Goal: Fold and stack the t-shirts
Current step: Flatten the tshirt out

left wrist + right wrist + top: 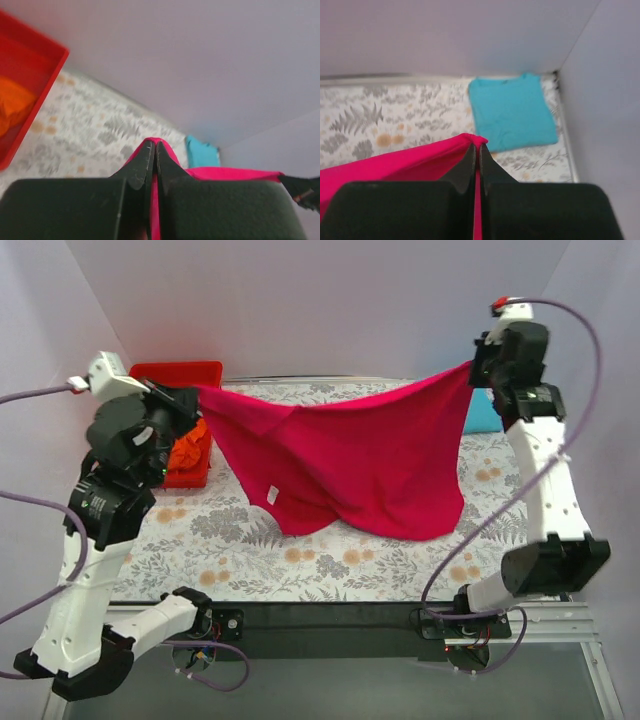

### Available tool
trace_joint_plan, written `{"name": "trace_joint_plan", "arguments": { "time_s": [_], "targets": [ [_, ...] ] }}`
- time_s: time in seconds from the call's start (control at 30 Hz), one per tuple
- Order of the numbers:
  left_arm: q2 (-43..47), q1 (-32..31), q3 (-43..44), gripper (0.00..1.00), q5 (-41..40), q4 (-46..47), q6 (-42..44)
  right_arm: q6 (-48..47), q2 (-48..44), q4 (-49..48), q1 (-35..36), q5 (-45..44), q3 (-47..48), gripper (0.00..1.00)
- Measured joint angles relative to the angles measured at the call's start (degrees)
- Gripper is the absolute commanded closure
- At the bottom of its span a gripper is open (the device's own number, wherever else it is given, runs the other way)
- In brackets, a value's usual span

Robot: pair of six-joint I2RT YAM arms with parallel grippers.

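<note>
Top view, held item: the crimson-pink soft cloth t-shirt [350,465] hung stretched between both arms above the floral-patterned table cover [200,530]. Its lower edge sagged down to or just above the cover; I could not tell which.
Top view, grippers: the left gripper [190,398] pinched one top corner by the red plastic bin [180,372]. The right gripper [478,368] pinched the opposite corner, high on the far right.
Top view, other shirts: the orange cloth t-shirt [190,450] lay bunched in the bin, and part of the turquoise blue folded cloth t-shirt [485,412] showed behind the right arm.
Left wrist view: jaws clenched on crimson cloth, with fabric visible between the fingertips [147,150]. The bin sat to the left and the turquoise shirt lay far off.
Right wrist view: jaws clamped on a crimson corner at the tips [470,152]. The turquoise shirt lay flat and folded in the far right corner of the table.
Step (judged): spreading the crimson shirt in the air before laying it flat to fold. One shirt looked done and the orange one untouched.
Next move (judged): lower both corners together at an even height and draw the cloth flat onto bare cover, without wrinkles and away from the bin.
</note>
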State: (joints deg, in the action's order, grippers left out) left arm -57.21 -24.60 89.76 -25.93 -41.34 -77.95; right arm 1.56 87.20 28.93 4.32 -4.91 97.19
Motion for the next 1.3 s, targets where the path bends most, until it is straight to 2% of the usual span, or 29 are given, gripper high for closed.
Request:
{"name": "trace_joint_plan", "arguments": {
  "time_s": [0.2, 0.47, 0.63, 0.8, 0.9, 1.03, 1.23, 1.3],
  "targets": [
    [2.1, 0.0, 9.8, 1.00, -0.4, 6.9, 7.2, -0.1, -18.1, -0.6, -2.0, -3.2, 2.2, 0.99],
    [11.2, 0.0, 18.1, 1.00, 3.8, 9.3, 13.2, -0.8, -37.5, -2.0, -1.7, -4.0, -5.0, 0.99],
    [12.8, 0.0, 26.1, 1.00, 6.9, 9.0, 16.5, -3.0, -43.8, -2.3, -1.2, -3.7, -6.7, 0.99],
    [9.2, 0.0, 29.1, 1.00, 6.6, 9.0, 21.0, -5.0, -43.1, -3.0, -0.1, -2.8, -7.0, 0.99],
    [5.6, 0.0, 26.0, 1.00, 5.4, 10.7, 23.2, -6.2, -40.3, -2.9, 0.3, -2.5, -7.0, 0.99],
    [-1.1, 0.0, 16.0, 1.00, 3.7, 14.8, 25.5, -7.2, -35.4, -3.6, 0.3, -1.9, -9.3, 0.99],
    [-12.1, 0.2, -5.3, 1.00, 2.5, 23.4, 27.6, -7.5, -29.1, -9.0, 0.3, -2.0, -25.3, 0.99],
    [-16.5, 1.0, -10.0, 1.00, 3.2, 25.5, 27.6, -7.3, -25.7, -11.2, 0.3, -2.9, -31.4, 0.99]
  ]
}}
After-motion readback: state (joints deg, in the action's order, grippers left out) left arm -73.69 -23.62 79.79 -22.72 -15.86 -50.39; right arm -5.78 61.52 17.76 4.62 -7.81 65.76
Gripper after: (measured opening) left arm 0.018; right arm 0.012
